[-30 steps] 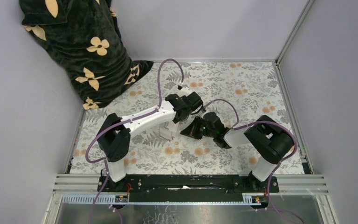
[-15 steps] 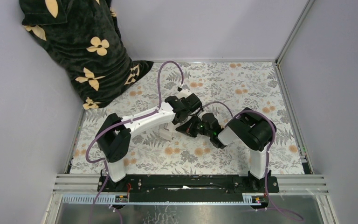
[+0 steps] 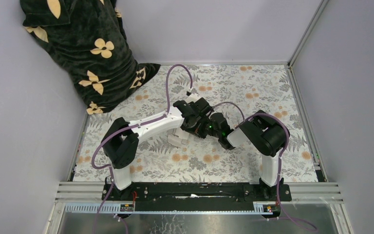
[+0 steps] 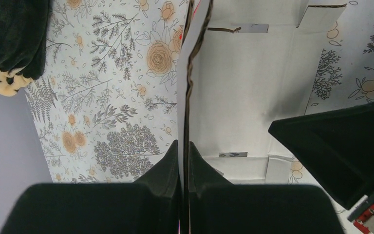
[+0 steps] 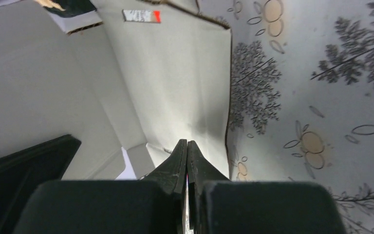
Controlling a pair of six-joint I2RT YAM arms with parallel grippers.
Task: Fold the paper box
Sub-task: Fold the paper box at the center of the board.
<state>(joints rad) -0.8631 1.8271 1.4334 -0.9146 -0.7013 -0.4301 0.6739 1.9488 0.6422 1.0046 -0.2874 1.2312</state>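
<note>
The paper box [image 4: 243,97] is white cardboard, part folded, lying on the flowered table. In the top view only a small white part of it [image 3: 177,140] shows under the arms. My left gripper [image 4: 184,144] is shut on an upright side wall of the box, seen edge-on; it sits mid-table in the top view [image 3: 195,121]. My right gripper [image 5: 187,144] is shut with nothing between its fingers, its tips against a white inner panel [image 5: 175,83] of the box. In the top view it [image 3: 206,127] is right beside the left gripper.
A dark cloth with cream flowers [image 3: 85,48] hangs at the back left and spills onto the table. Grey walls and metal rails [image 3: 302,112] bound the flowered table cover [image 3: 253,92]. A small slot in the box shows the table cover through it.
My right arm has folded in and its elbow has swung left, bringing its gripper slightly toward the back against the box beside the left gripper. The left arm has hardly moved.
</note>
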